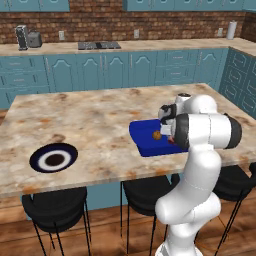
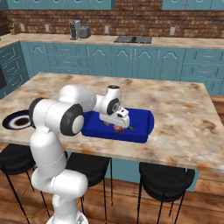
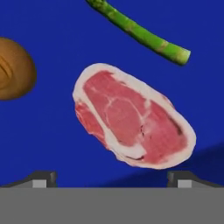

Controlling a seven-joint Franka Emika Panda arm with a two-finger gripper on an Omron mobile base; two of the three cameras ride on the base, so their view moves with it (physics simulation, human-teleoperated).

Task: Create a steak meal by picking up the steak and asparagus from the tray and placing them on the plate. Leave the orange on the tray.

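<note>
One marble-topped island counter (image 1: 95,130) spans the middle of both base views. Three black stools (image 1: 54,207) stand under its near edge.

One blue tray (image 2: 142,124), right of centre in the left base view, centre in the right base view; the arm's hand hangs directly over it.

One round plate (image 1: 54,158), navy rim with a white ring, lower left of the left base view, well apart from the tray.

One steak (image 3: 133,116), centre of the hand view, flat on the tray.

One gripper (image 3: 111,178), jaws spread wide, nothing between them; one fingertip at each lower corner of the hand view.

One orange (image 3: 13,68), left edge of the hand view, near the steak, not touching.

One asparagus (image 3: 140,31), a single stalk, slanting across the top, apart from the steak.
</note>
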